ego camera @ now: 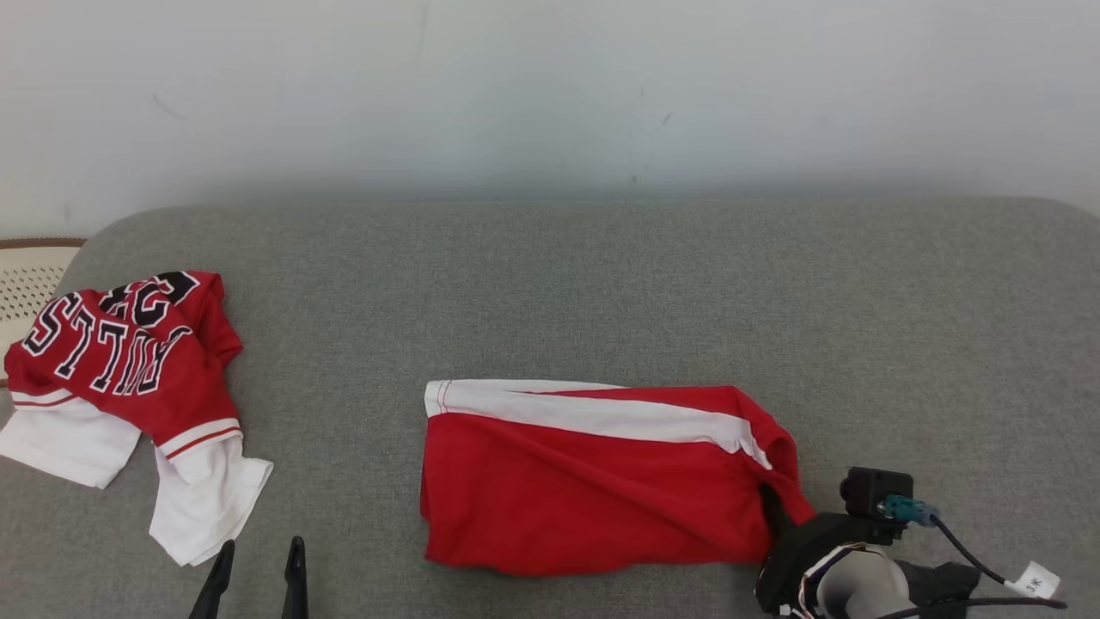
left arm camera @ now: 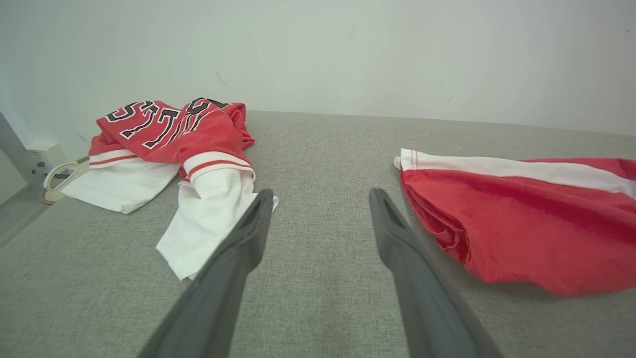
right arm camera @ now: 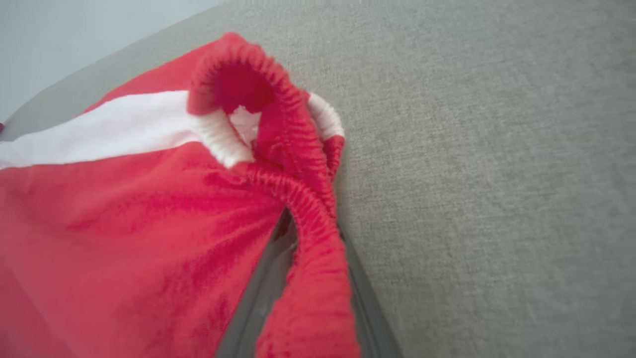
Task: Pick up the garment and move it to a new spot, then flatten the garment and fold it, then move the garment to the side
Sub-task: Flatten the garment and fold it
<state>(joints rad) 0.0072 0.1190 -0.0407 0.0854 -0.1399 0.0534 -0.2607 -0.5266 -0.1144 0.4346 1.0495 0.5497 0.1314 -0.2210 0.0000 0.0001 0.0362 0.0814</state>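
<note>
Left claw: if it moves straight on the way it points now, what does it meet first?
Probably bare grey cushion, between jersey and shorts; the left claw may brush the jersey's white sleeve. Depth is unclear.

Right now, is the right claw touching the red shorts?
Touching. In the right wrist view the right gripper pinches the red shorts by their elastic waistband.

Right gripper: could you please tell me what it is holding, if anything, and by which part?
The right gripper grips the red shorts by their elastic waistband. The left gripper holds nothing.
</note>
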